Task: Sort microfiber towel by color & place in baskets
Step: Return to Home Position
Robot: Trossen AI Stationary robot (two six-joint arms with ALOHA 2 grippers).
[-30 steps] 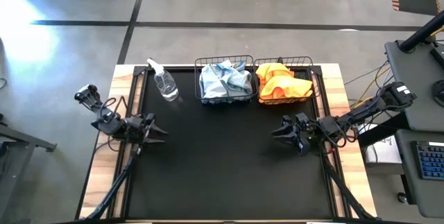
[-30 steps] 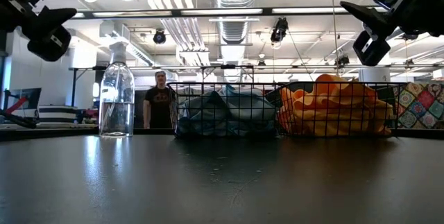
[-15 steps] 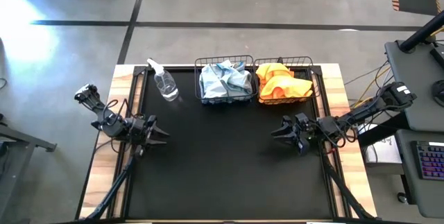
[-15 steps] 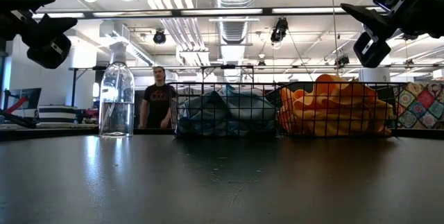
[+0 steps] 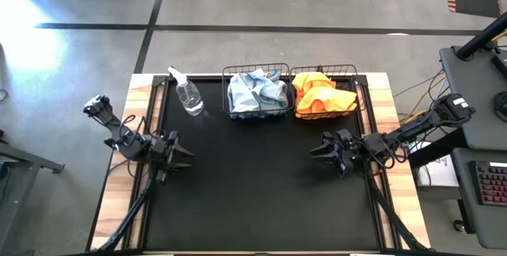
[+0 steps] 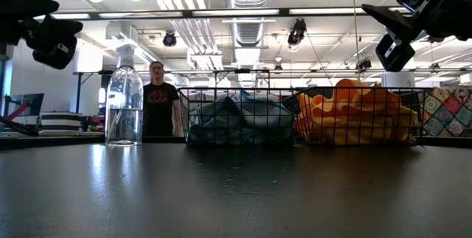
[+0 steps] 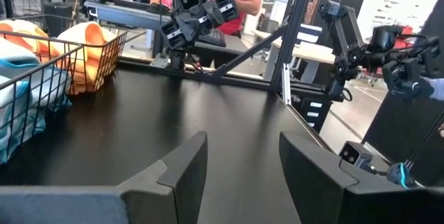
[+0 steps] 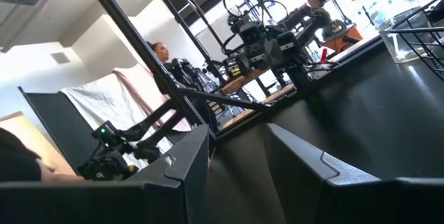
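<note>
Left gripper (image 5: 184, 150) withdrew slightly; towels (image 5: 257, 91) seemingly crumpled.

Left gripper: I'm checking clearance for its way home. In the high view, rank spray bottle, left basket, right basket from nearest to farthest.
1. Spray bottle, back left, nearest the left gripper.
2. Left basket, back centre, with blue towels.
3. Right basket, back right, with orange towels.

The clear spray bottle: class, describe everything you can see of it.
The spray bottle is clear plastic with a pale trigger head on a narrow neck. It stands upright on the black table top near its far left corner, left of the left basket and apart from it. Only the table touches it.
</note>
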